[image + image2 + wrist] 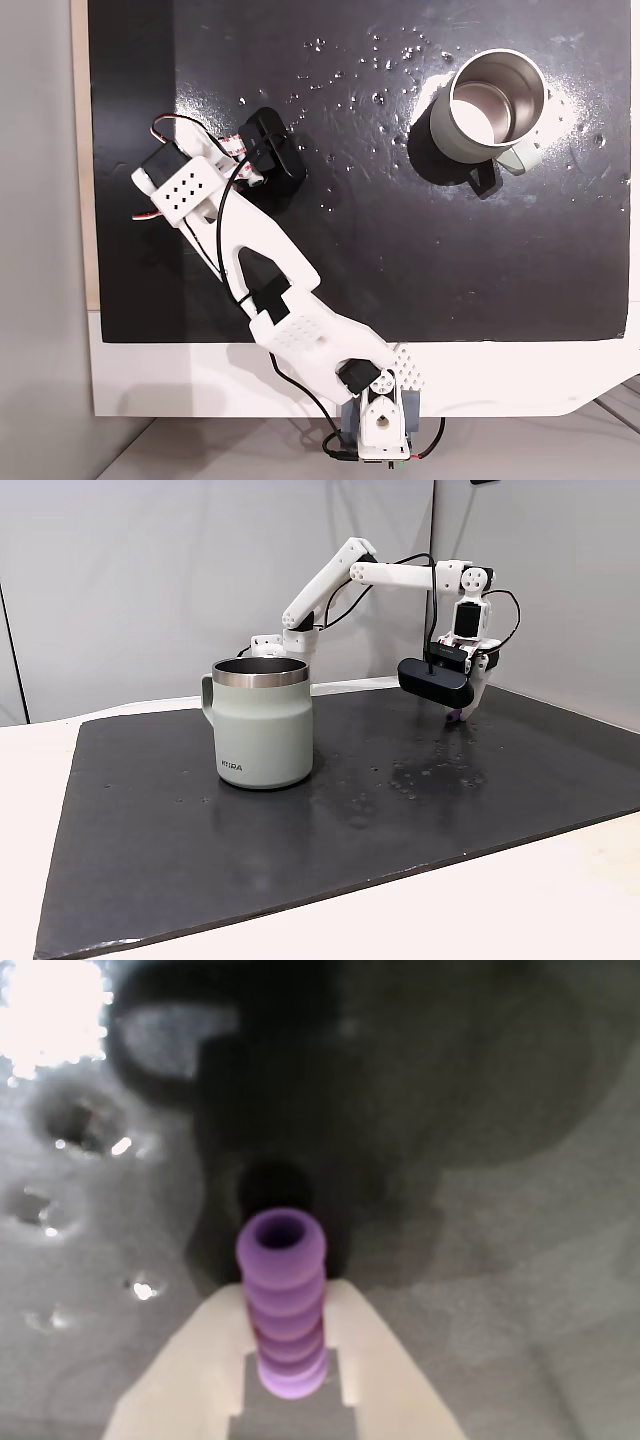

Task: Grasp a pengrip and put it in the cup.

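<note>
Since our gripper (285, 1360) is clamped around the pengrip (283, 1300) mid-body, we judge it soft, light, and likely to squash or slip.

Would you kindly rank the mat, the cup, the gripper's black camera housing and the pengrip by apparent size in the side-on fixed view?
1. The black mat, largest by far.
2. The cup.
3. The black camera housing; it sits farther back than the cup, so its true size may differ.
4. The pengrip, a purple speck in the gripper.
</note>
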Robot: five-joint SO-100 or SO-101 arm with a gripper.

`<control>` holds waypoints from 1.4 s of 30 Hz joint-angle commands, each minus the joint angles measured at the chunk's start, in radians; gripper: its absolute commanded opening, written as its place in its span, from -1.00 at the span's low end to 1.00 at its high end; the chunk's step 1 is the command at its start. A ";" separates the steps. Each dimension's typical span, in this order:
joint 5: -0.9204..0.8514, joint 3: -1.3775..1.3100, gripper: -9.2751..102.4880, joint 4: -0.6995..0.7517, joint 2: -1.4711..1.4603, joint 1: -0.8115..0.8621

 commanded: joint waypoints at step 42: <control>-0.327 -0.015 -0.83 0.143 0.764 1.000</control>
